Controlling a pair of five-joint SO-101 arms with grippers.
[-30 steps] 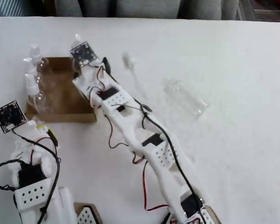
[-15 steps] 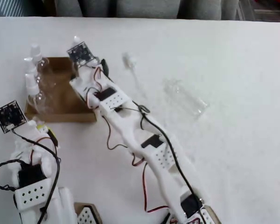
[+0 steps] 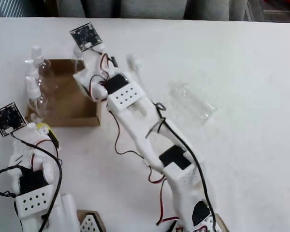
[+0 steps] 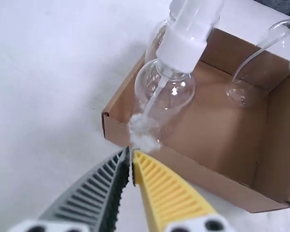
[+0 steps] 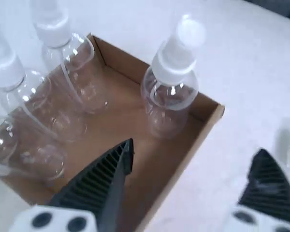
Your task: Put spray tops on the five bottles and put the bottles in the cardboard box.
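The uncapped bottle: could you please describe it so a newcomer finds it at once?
From the cardboard box at the left, look right past the outstretched arm. There a clear bottle lies on its side on the white table, topless, while the boxed bottles stand capped.

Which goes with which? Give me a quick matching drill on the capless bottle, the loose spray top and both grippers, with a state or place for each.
Things:
1. capless bottle
2. loose spray top
3. left gripper
4. right gripper

States or places:
A. jaws open, at the box wall
B. lying on its side on the table
C. jaws shut, near a box corner
D. lying between box and capless bottle

Pairs: 1-B, 2-D, 3-C, 4-A
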